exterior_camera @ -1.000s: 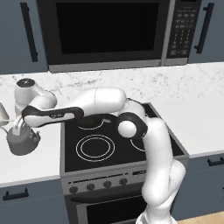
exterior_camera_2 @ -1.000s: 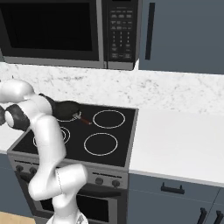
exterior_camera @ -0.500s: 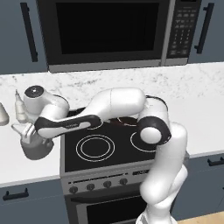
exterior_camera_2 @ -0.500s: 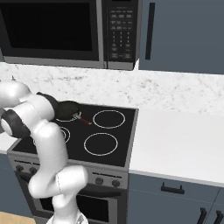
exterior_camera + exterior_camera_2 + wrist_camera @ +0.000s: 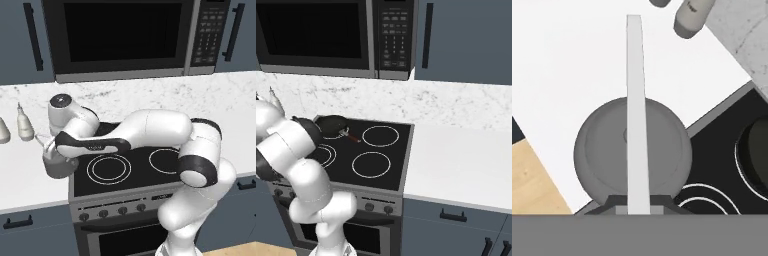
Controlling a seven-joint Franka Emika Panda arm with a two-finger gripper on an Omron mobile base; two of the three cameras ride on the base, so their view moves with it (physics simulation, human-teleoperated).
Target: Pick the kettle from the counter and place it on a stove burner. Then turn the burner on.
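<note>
Left base view: the white arm is reaching left across the black glass cooktop (image 5: 135, 167), and the gripper (image 5: 50, 146) is sitting over the small squat dull-grey metal kettle (image 5: 59, 166). The kettle is hanging at the cooktop's left edge, just beside the double-ring stove burner (image 5: 109, 168), over the white marble-look counter (image 5: 22, 172). Two pale bottle-shaped shakers (image 5: 24, 126) are standing further back-left.

Right base view: the arm is blocking the left side; the black frying pan (image 5: 332, 124) is sitting on the rear-left ring.

Hand view: the kettle (image 5: 607, 150) is showing from above, its thin handle (image 5: 636, 110) running straight up from between the fingers. The jaws are looking clamped on the handle. The double rings (image 5: 709, 202) are lying just beside the kettle.
</note>
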